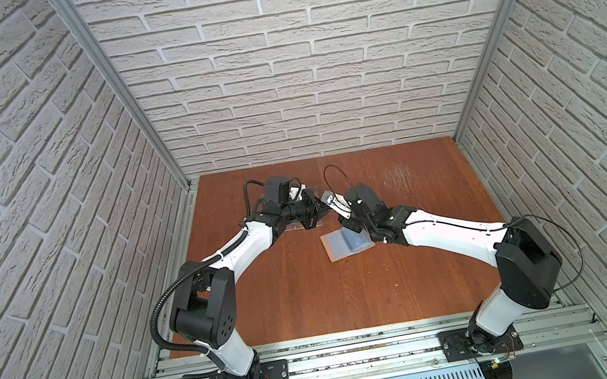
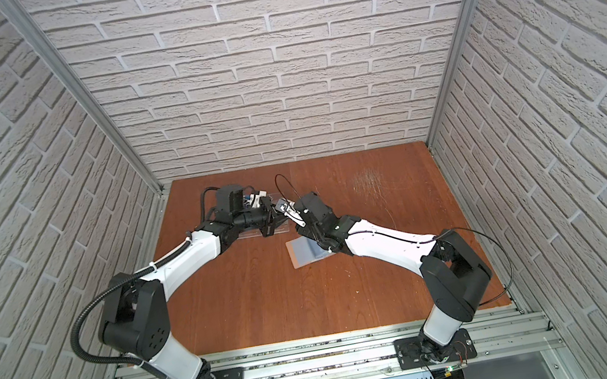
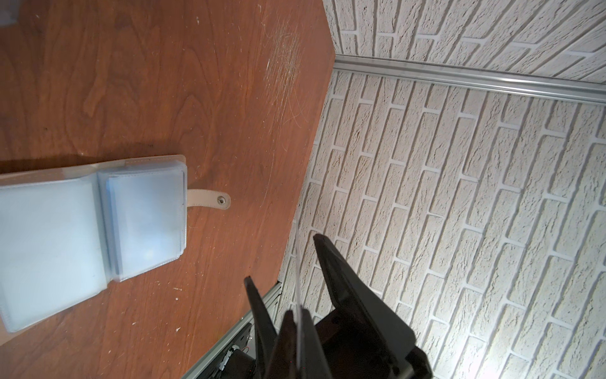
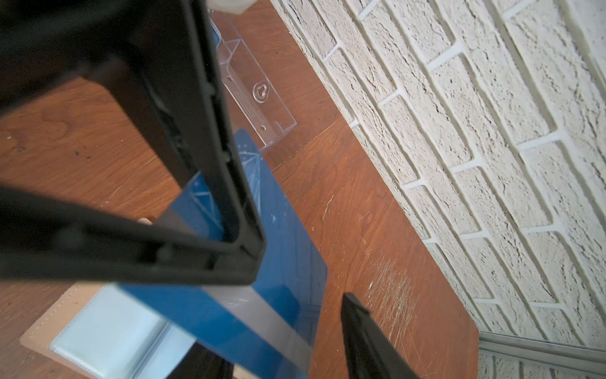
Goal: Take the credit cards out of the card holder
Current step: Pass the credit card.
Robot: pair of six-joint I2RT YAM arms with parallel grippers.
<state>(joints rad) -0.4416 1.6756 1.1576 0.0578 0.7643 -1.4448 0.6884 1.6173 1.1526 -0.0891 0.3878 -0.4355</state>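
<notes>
1. Left gripper (image 3: 297, 313), left wrist view: clamped on an edge-on credit card (image 3: 296, 262); right gripper (image 3: 281, 257) straddles it, jaws apart.
2. Right wrist view: credit card (image 4: 282, 262) lifted just beside the open card holder (image 4: 98, 328).
3. Both top views: grippers meet just beyond card holder (image 1: 345, 244).

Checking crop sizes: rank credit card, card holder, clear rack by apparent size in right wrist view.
1. credit card, inflated by nearness.
2-3. card holder and clear rack: both partly hidden, look alike; unranked.
</notes>
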